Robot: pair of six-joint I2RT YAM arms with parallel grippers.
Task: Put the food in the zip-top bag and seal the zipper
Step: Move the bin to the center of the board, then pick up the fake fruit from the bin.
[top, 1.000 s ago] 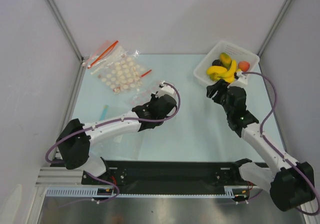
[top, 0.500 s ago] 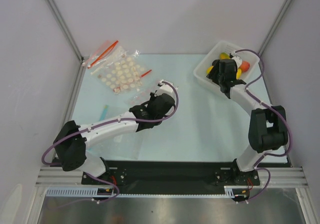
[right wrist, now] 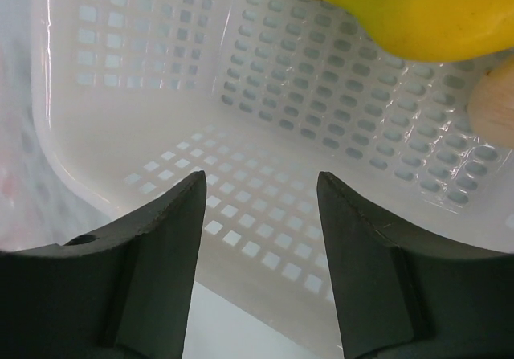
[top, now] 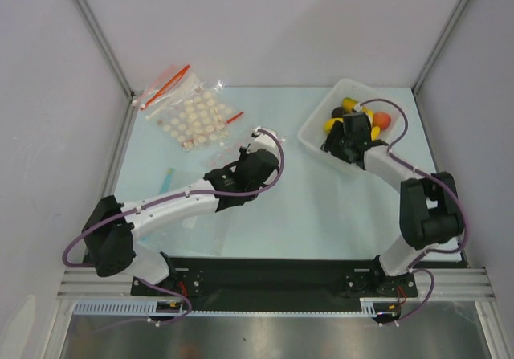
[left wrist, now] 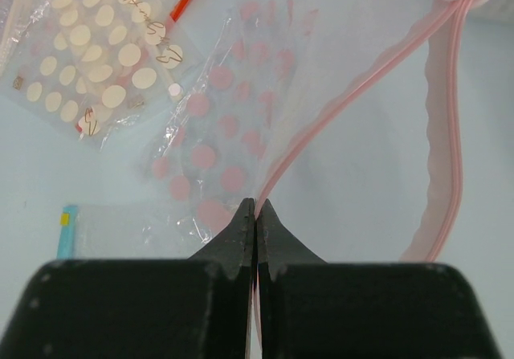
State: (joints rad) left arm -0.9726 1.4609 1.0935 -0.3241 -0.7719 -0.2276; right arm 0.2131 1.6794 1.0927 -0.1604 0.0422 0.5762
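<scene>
The zipper (left wrist: 361, 78) of the zip-top bag (left wrist: 225, 134) is pinched in the closed left gripper (left wrist: 255, 210); the right gripper (right wrist: 261, 190) is held wide and empty inside the basket (right wrist: 120, 134), banana bunch (right wrist: 426, 14) just ahead; 0 fruits are bagged; sealing is not yet done.

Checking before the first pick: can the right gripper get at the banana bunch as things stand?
Probably yes: the right gripper hangs open over the basket, with the banana bunch just ahead and nothing between them.

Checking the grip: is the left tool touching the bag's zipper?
Touching. Left wrist view shows the left tool shut on the pink zipper, pinched between its fingertips.
</scene>
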